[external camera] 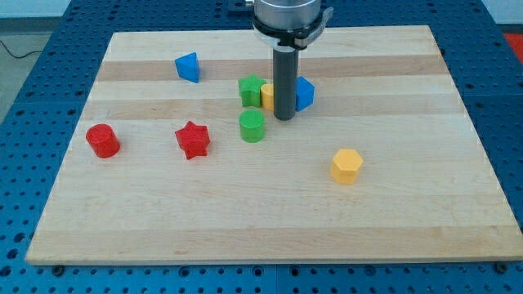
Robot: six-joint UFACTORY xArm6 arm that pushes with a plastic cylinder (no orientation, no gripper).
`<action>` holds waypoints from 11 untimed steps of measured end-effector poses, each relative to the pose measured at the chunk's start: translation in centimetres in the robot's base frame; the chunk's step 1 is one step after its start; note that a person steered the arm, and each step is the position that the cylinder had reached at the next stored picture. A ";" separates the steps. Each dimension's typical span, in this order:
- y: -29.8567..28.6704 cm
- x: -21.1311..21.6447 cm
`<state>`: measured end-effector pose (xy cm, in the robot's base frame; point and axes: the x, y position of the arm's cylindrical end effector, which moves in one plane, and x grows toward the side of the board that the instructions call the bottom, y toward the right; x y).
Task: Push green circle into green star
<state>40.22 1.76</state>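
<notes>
The pale wooden board (392, 220) fills most of the view, set on a blue perforated table (507, 98). The arm ends in a straight dark rod with no jaws at all, so there is nothing to be released or clenched; my tip (283, 119) rests on the board a little toward the top edge from the middle. The small green plastic cylinder, the green circle (252, 126), stands just to the view's left of my tip and slightly nearer the bottom edge, close by but apart from it. The green star-shaped block (250, 90) sits straight toward the top edge from the green circle, near it with a narrow gap between. That line is what the coming push turns on: the star lies toward the top edge from the circle, while my tip is beside the circle on the right-edge side, not behind it. In my judgement the tip must first go round to the bottom-edge side of the circle, then push toward the top edge. Just behind the rod, a yellow block (267, 95) touches the star's right side, and a blue block (304, 93) shows beyond the rod.
</notes>
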 end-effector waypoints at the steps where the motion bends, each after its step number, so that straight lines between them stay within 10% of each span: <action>1: 1.0 0.8; 6: -5.2 7.8; 11: -5.8 4.7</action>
